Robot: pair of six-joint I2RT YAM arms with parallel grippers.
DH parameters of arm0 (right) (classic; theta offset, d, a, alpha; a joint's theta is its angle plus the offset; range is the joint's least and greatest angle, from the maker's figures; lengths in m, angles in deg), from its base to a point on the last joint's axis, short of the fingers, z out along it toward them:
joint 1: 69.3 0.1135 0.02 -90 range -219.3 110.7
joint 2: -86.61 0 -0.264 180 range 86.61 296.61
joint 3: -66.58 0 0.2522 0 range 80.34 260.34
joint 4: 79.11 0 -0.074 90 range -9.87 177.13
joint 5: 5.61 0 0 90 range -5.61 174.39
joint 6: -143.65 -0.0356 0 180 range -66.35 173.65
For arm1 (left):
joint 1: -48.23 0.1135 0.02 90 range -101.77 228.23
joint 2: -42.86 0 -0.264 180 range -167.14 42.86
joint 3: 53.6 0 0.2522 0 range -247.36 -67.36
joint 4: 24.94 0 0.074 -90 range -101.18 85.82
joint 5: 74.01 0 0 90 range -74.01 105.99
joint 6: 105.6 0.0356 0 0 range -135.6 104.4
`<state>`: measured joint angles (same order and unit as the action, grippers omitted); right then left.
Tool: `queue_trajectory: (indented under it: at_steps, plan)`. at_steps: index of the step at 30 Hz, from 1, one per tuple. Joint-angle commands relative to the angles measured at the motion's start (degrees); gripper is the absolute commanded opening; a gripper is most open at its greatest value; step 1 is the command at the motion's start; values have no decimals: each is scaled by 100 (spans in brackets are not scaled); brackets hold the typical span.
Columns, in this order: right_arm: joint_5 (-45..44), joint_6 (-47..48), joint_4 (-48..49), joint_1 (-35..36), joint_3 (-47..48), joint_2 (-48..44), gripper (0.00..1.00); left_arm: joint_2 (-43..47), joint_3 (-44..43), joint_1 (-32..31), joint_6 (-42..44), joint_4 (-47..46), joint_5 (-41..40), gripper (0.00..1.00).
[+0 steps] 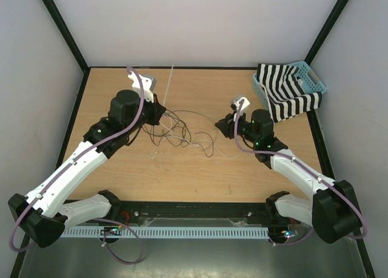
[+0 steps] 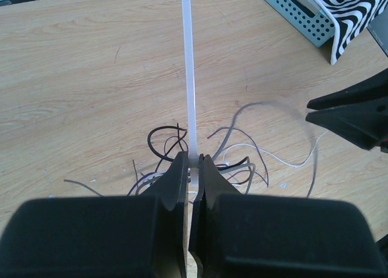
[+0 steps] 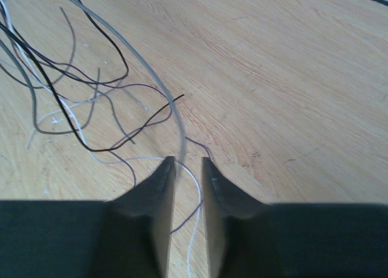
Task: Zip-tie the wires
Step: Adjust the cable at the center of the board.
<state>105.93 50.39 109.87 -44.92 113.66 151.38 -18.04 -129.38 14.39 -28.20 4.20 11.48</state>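
Note:
The wires (image 1: 182,132) hang in a loose dark tangle above the wooden table between the arms. My left gripper (image 2: 194,159) is shut on the base of the zip tie (image 2: 189,77), a whitish strip pointing straight away from it over the wires (image 2: 236,150). From above, the zip tie (image 1: 169,84) runs from the left gripper (image 1: 159,111) toward the back wall. My right gripper (image 3: 188,162) is well above the table at the tangle's right edge, jaws a little apart. A white strand and a purple strand of the wires (image 3: 91,90) show beyond the jaws, and a blurred grey strand arcs off the left fingertip.
A teal basket (image 1: 303,68) holding a black-and-white striped cloth (image 1: 285,93) stands at the back right corner. The right gripper's dark fingers (image 2: 339,111) show at the right edge of the left wrist view. Grey walls enclose the table on three sides.

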Motion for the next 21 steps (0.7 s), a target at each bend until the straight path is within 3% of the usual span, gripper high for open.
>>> queue_trajectory:
  at_steps: [1,6,11,21]
  plan:
    - [192,-128,-195,-22,343,-223,40,1,-52,-34,109,-127,-142,0]
    - [798,-620,-589,-28,817,-233,62,-18,-64,-43,105,-127,-135,0]
    - [1338,-1491,-108,81,755,-116,63,-14,-65,-43,123,-126,-158,0]
    - [1285,-2676,1299,990,404,695,59,-54,-82,-78,124,-124,-170,0]
